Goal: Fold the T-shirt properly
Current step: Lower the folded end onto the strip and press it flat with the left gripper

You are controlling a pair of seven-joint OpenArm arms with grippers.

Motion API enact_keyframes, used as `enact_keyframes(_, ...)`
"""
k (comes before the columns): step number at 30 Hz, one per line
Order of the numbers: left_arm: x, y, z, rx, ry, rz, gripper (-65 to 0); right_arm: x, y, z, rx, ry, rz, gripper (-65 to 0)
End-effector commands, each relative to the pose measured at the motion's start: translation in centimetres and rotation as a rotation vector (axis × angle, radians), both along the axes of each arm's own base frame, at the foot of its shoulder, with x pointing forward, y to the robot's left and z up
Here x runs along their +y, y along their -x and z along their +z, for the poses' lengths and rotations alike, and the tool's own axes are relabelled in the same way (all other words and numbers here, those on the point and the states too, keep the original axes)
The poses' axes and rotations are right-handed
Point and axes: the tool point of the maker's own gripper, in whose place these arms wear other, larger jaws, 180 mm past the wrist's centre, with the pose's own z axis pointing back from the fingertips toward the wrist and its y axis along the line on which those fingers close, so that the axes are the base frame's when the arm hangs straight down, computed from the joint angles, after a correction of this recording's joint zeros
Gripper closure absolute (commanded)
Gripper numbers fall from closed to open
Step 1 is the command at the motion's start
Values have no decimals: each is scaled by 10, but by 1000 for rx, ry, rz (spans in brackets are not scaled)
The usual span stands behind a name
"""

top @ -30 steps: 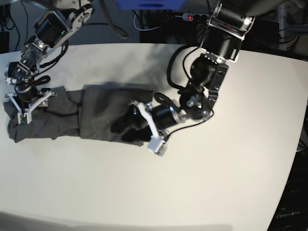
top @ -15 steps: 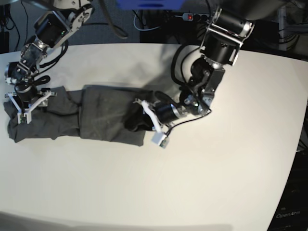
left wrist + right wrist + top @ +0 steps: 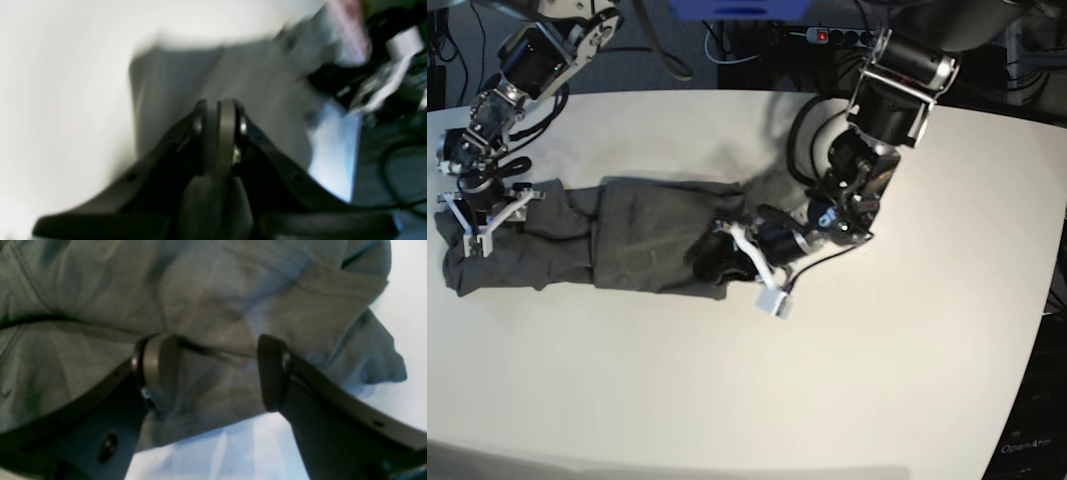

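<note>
I judge the T-shirt (image 3: pixel 607 235) only folded into a long band on the table (image 3: pixel 847 380), crosswise folds left; right gripper (image 3: pixel 213 373) gapes over it, left gripper (image 3: pixel 218 133) looks closed, perhaps empty.

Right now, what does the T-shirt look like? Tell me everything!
The T-shirt is dark grey, soft and wrinkly, folded into a long band lying flat on the white table. The right gripper stands open over its bunched end, fingers hovering above the cloth. The left gripper is shut at its other end.
</note>
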Motion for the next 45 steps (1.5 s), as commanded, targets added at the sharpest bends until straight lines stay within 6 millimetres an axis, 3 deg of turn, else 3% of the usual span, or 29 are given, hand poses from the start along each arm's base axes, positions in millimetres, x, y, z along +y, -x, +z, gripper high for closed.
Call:
enact_keyframes(1, -2, -10, 26, -67, 49, 8, -49, -9, -8, 15, -40, 29, -3, -344)
enact_keyframes(3, -2, -15, 37, -97, 44, 21, -49, -9, -8, 15, -40, 29, -3, -344)
enact_keyframes(9, 10, -35, 28, -65, -17, 103, -49, -10, -8, 15, -38, 31, -3, -344)
enact_keyframes(15, 10, -54, 9, -31, -104, 96, -49, -8, -8, 14, -38, 28, -2, -344)
enact_keyframes(21, 8, -56, -27, 94, -150, 100, -49, -8, -8, 14, -38, 28, -2, -344)
enact_keyframes(27, 13, -58, -27, 102, -149, 110, -49, -9, -8, 14, -38, 30, -2, -344)
enact_keyframes(30, 8, -63, -7, 39, -118, 109, -48, -9, -8, 14, -38, 30, -2, -344)
enact_keyframes(32, 5, -56, 9, -20, -92, 101, -48, -9, -8, 14, -37, 30, -2, -344)
enact_keyframes(36, -8, -44, 62, -171, -22, 75, -48, -9, -4, 12, -27, 32, 0, -344)
enact_keyframes(37, -12, -37, 68, -184, -18, 58, -48, -9, -4, 12, -27, 32, 0, -344)
enact_keyframes(41, -23, -11, 70, -182, -30, 5, -48, -9, -4, 12, -27, 32, 0, -344)
enact_keyframes(45, -20, -4, 59, -157, -40, 5, -48, -9, -5, 12, -29, 32, 0, -344)
